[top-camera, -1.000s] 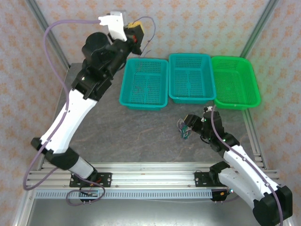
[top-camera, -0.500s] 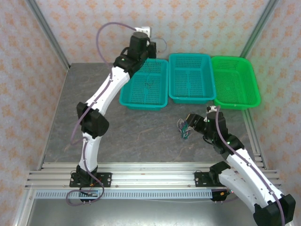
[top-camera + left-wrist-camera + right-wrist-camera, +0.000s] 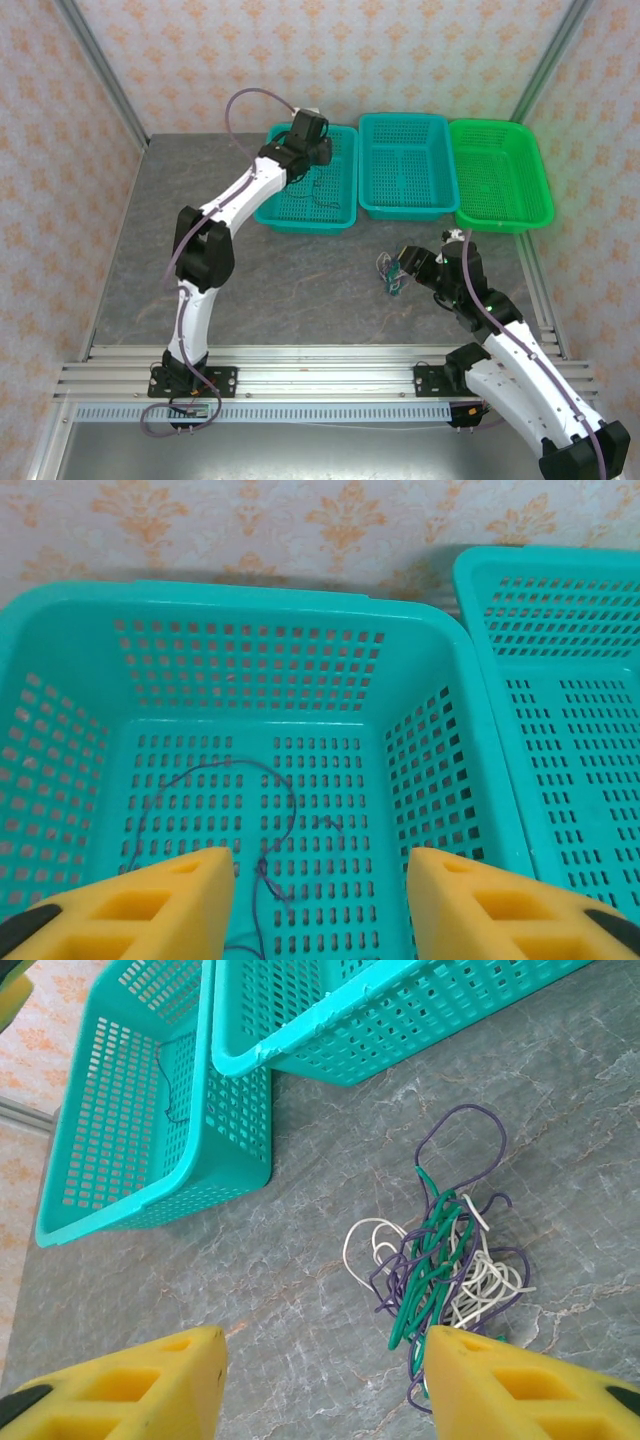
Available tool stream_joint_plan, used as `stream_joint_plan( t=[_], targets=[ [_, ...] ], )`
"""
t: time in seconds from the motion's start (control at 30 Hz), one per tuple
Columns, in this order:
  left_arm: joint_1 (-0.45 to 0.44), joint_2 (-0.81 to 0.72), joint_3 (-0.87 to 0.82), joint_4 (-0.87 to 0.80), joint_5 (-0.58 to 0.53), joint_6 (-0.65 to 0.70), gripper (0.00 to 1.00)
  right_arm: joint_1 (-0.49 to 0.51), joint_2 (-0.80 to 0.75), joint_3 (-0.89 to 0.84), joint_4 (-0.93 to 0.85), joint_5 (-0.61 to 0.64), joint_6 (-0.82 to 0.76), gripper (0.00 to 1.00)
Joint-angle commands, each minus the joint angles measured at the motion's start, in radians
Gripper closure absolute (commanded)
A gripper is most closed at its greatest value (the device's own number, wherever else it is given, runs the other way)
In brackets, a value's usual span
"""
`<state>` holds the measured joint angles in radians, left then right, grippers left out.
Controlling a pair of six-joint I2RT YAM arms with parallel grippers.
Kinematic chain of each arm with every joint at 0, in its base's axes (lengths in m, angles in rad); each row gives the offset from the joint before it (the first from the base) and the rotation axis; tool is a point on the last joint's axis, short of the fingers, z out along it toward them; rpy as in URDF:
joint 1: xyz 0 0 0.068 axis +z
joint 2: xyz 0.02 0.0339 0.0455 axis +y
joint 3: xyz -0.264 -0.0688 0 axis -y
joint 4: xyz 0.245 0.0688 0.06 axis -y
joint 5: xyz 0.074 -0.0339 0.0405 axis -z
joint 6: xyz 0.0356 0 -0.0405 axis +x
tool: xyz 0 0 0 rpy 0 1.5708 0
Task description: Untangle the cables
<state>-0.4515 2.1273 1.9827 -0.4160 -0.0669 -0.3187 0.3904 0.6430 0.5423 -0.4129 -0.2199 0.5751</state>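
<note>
**Cable-sorting station: items and positions**

1. Table (image 3: 280, 285): grey stone-patterned top. Three baskets stand in a row along its far edge, and both arm bases are at its near edge.

2. Left teal basket (image 3: 275, 205): slotted plastic, the leftmost of the row. It holds item 5.

3. Middle teal basket (image 3: 405, 212): the same make, standing just beside item 2. No cable can be made out in it.

4. Green basket (image 3: 500, 225): at the far right corner of the table, just beside item 3.

5. Single cable (image 3: 262, 825): thin and dark purple. It lies loose on the floor of the left teal basket in one open loop with a trailing kinked end.

6. Clump of cables (image 3: 445, 1275): green, dark purple and whitish strands wound together. It rests on the bare table on the near side of the middle teal basket, apart from that basket's wall. One purple loop sticks out towards the baskets.

7. Left gripper (image 3: 320, 885): held above the left teal basket and pointing down into it. The yellow fingers (image 3: 150, 905) are spread wide and hold nothing, and the single cable lies below the gap.

8. Right gripper (image 3: 325, 1380): held over the table at the right side of the clump. The jaws are parted and hold nothing. Whether the right-hand fingertip touches the clump's nearest strands cannot be told.
</note>
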Motion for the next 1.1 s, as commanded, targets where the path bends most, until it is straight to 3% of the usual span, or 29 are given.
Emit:
stream_joint_plan(
  t=[0.0,0.17,0.27,0.57,0.87,0.9,0.97,1.07],
  targets=[
    [0.000,-0.199,-0.058,0.125,-0.029,-0.042,0.50,0.004,-0.005,-0.007,-0.020,0.042,0.009,0.44],
    [-0.012,-0.467,-0.271,0.297,0.150,-0.095,0.50,0.002,0.010,-0.016,-0.011,0.084,0.008,0.41],
    [-0.050,-0.607,-0.380,0.308,0.208,-0.069,0.50,0.002,0.042,-0.024,0.006,0.093,0.006,0.39],
    [-0.277,-0.934,-0.784,0.295,0.186,0.040,0.50,0.001,0.271,-0.023,0.112,0.033,-0.001,0.38],
    [-0.366,-0.984,-1.077,0.362,0.166,-0.050,0.49,0.002,0.565,0.002,0.223,-0.050,-0.021,0.32],
    [-0.369,-0.979,-1.091,0.369,0.165,-0.057,0.49,0.002,0.588,0.005,0.227,-0.049,-0.027,0.33],
    [-0.372,-0.972,-1.114,0.382,0.163,-0.071,0.49,0.002,0.626,0.008,0.231,-0.043,-0.044,0.46],
    [-0.371,-0.974,-1.113,0.378,0.141,-0.070,0.49,0.002,0.642,0.013,0.217,-0.065,-0.084,0.77]
  ],
)
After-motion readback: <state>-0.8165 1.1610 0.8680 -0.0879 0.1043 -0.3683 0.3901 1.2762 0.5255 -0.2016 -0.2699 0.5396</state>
